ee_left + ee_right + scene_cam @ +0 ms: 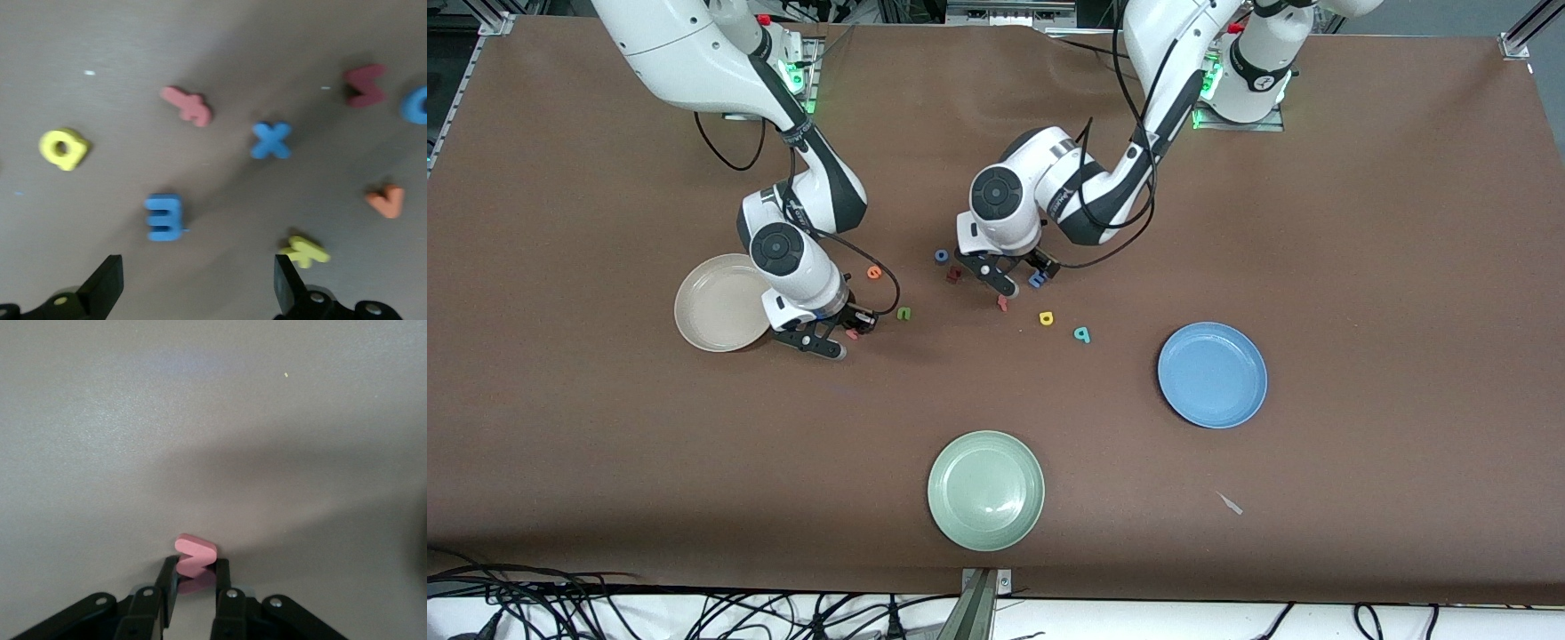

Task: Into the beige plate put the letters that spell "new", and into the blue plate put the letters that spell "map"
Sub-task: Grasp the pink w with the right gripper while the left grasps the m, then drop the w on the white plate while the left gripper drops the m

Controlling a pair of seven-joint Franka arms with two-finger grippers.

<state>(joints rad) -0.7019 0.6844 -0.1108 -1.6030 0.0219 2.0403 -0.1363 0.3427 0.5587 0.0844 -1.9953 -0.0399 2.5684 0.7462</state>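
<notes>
Right hand (pixel 195 581) pinches the pink w (pixel 195 555)

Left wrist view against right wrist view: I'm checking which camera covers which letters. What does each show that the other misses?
Only the left wrist view shows loose letters on the table under the open left gripper: the blue m, the yellow a, a blue x and a yellow k. Only the right wrist view shows the right gripper shut on the salmon-pink w. Both show the brown table.
</notes>
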